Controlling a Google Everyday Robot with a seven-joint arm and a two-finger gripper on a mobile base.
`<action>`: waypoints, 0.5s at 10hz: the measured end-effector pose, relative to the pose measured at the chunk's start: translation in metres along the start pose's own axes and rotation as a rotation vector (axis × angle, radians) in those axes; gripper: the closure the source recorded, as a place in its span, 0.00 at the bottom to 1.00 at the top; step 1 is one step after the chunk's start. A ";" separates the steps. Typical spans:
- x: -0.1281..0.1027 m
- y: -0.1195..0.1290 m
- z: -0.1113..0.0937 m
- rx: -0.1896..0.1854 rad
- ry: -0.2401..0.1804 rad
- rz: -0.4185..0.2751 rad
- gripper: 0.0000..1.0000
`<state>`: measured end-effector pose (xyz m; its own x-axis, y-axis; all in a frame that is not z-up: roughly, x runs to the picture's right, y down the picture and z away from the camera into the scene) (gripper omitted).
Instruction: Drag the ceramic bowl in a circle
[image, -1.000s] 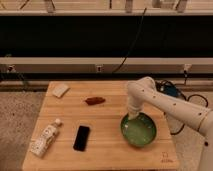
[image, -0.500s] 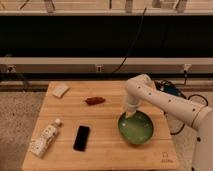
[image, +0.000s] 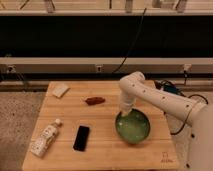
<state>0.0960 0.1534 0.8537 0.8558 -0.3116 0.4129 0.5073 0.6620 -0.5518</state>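
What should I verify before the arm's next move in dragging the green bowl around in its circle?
1. The gripper is shut and down at the upper-left rim of the wide green glazed ceramic bowl: ok.
2. Rim truly pinched: cannot tell.
3. Bowl sits flat on the light wooden table: no, its far rim is tilted up.
4. The flat black rectangular phone lies apart from the bowl, to its left: ok.
5. The small reddish-brown object lies apart from the bowl: ok.

The gripper (image: 124, 114), closed, sits at the bowl's (image: 134, 129) far-left rim, contact too blurred to tell; the arm (image: 165, 100) runs off the right edge.
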 end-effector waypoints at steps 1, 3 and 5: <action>-0.006 -0.002 0.000 -0.002 0.000 -0.016 0.99; -0.014 0.001 0.000 -0.010 0.002 -0.044 0.99; -0.020 0.004 -0.001 -0.016 0.000 -0.063 0.99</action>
<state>0.0809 0.1617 0.8423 0.8222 -0.3524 0.4470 0.5616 0.6299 -0.5365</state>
